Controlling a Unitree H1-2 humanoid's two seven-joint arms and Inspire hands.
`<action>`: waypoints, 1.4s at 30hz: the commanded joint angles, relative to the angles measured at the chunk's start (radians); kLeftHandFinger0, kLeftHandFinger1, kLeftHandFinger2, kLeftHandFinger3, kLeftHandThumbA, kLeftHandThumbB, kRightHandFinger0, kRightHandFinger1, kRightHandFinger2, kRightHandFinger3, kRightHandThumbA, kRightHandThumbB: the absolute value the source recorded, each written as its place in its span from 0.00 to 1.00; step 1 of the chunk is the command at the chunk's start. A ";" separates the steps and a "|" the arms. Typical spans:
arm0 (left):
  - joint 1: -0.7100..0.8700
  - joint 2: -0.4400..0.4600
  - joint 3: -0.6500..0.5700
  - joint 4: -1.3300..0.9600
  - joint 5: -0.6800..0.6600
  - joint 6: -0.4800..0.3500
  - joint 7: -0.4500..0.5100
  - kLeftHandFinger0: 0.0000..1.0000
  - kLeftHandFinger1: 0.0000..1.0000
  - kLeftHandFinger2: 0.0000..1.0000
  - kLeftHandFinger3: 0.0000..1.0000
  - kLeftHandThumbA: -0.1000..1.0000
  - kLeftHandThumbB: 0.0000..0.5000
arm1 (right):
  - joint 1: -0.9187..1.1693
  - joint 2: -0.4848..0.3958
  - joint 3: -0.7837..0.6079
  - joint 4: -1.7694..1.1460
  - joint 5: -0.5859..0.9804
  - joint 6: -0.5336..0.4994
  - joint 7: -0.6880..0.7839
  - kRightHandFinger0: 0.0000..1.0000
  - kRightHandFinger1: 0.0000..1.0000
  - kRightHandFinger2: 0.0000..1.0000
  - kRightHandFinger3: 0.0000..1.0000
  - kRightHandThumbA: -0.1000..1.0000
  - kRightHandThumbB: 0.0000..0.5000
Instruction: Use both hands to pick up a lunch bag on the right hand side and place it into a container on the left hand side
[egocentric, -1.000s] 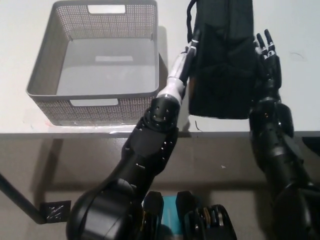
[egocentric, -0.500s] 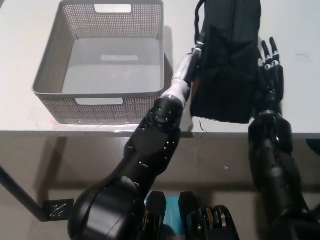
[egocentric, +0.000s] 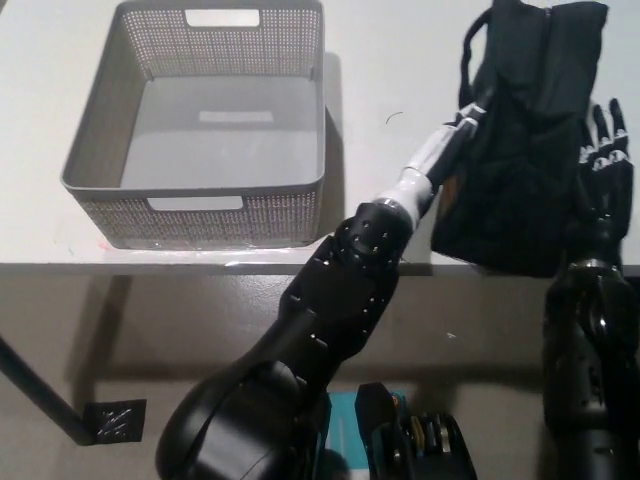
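The black lunch bag stands upright at the table's right, its bottom reaching the front edge. My left hand presses on the bag's left side; its white back and black fingers show past the forearm. Flat against the bag's right side lies my black right hand, fingers stretched upward. The bag is clamped between the two hands. I cannot tell whether it is off the table. The grey mesh basket sits at the left, with nothing inside, a wide gap of table between it and the bag.
The table's front edge runs across the picture just below the basket and the bag. White table surface lies between basket and bag. Below the edge is brown floor.
The bag and both hands have moved to the right, away from the basket, and the bag's bottom now reaches the front edge. The basket has stayed in place.
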 joint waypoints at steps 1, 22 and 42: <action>-0.046 -0.093 -0.062 -0.072 0.041 0.068 -0.117 1.00 1.00 1.00 1.00 1.00 0.62 | -0.026 0.034 0.051 -0.127 -0.031 0.076 -0.034 1.00 1.00 1.00 1.00 1.00 0.12; -0.181 0.009 0.066 -0.161 -0.063 0.105 -0.156 1.00 1.00 1.00 1.00 1.00 0.64 | -0.286 -0.066 0.191 -0.097 -0.136 0.263 -0.066 1.00 1.00 1.00 1.00 1.00 0.12; -0.239 0.113 0.159 -0.385 -0.112 0.201 -0.139 1.00 1.00 1.00 1.00 1.00 0.52 | -0.556 -0.041 0.233 0.013 -0.196 0.309 -0.084 1.00 1.00 1.00 1.00 1.00 0.18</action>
